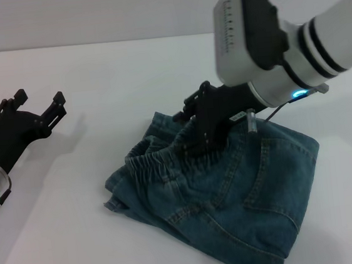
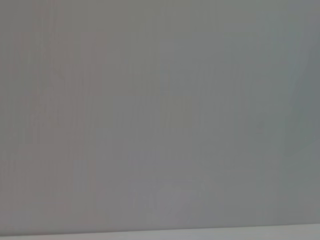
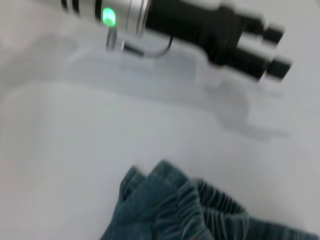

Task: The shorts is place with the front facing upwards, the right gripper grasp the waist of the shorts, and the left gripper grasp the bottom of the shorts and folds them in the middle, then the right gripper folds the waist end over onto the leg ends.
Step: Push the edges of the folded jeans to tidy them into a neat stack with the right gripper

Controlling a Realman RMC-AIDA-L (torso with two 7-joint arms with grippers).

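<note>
- From my seat, the left claw (image 1: 38,105) sits parked at about nine o'clock on the white desk (image 1: 94,71), well apart from the cloth, its two fingers spread open and holding nothing. Little risk here unless it swings in while the right arm works.
- The shorts (image 1: 233,195) lie folded into a compact bundle toward five o'clock of the head view, with the ruffled waist (image 1: 157,162) bunched along the bundle's eleven o'clock side. That band looks loose and puckered, so I judge it could spring back or slide off the layers beneath once it is let go.
- The right claw (image 1: 204,132) is down on the denim just beside the waist, at about twelve o'clock of the bundle. Its fingers are buried against the fabric and I cannot tell whether they are pinching it or already released.
- My worry: if a fingertip is snagged in the gathers, lifting away would drag the top layer and undo the fold.
- The leg ends are hidden under the stack, so I cannot confirm the edges line up.
</note>
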